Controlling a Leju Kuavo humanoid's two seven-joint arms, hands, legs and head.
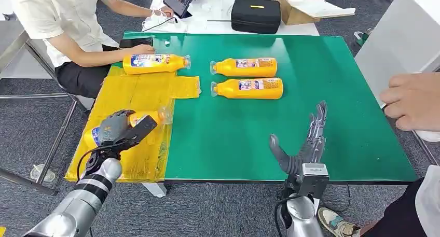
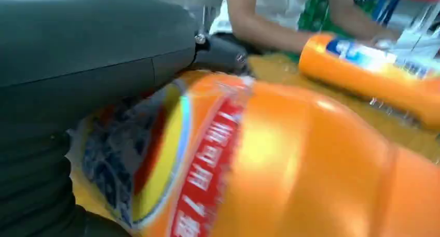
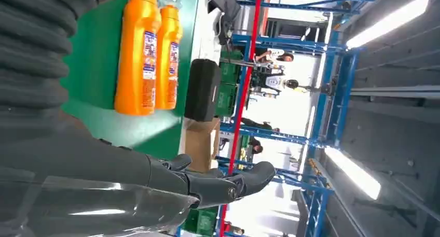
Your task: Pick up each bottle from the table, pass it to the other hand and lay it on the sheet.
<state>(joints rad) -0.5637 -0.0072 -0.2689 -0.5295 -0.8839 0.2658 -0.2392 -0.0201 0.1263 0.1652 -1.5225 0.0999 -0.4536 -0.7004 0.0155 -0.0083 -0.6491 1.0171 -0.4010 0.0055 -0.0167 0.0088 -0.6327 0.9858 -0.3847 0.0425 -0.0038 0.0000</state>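
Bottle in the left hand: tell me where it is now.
In the head view, the bottle lies on the yellow sheet at the table's near left, gripped by the left hand.

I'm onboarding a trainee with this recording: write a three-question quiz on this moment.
1. True or false: the right hand holds a bottle.
2. How many bottles lie on the bare green table? A) one B) two C) three
3. What does the left hand grip, and over which surface?

Key: 1. False, it is open. 2. B. 3. An orange bottle, over the yellow sheet.
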